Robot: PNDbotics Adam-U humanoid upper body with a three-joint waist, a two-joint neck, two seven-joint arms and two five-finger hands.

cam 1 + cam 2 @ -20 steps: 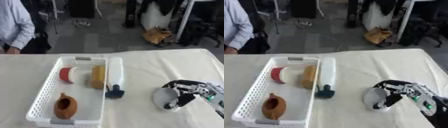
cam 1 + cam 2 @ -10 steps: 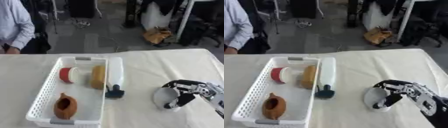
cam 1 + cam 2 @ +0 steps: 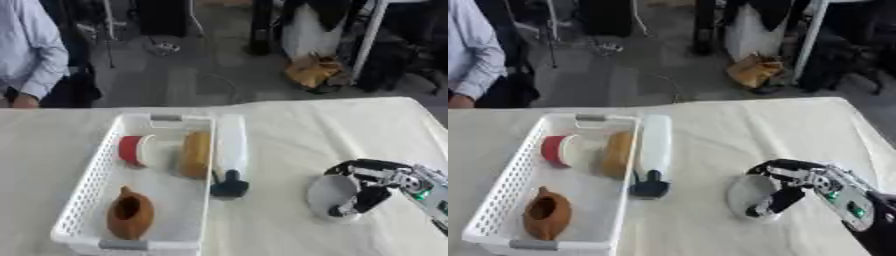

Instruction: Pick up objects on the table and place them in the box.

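Note:
My right hand [image 3: 372,181] comes in from the lower right, its fingers and thumb curled round a pale round bowl-like object [image 3: 328,197] that rests on the cloth. The white basket [image 3: 96,189] on the left holds a brown clay teapot [image 3: 129,214], a red and white cup [image 3: 134,149] on its side and a tan oblong object [image 3: 195,153]. A white bottle with a dark cap [image 3: 229,155] lies along the basket's right rim, cap toward me. My left hand shows in neither view.
A cream cloth [image 3: 306,130] covers the table, with bare cloth between the basket and my right hand. A person in a light blue shirt [image 3: 31,55] sits at the far left edge. Chairs and bags stand on the floor beyond.

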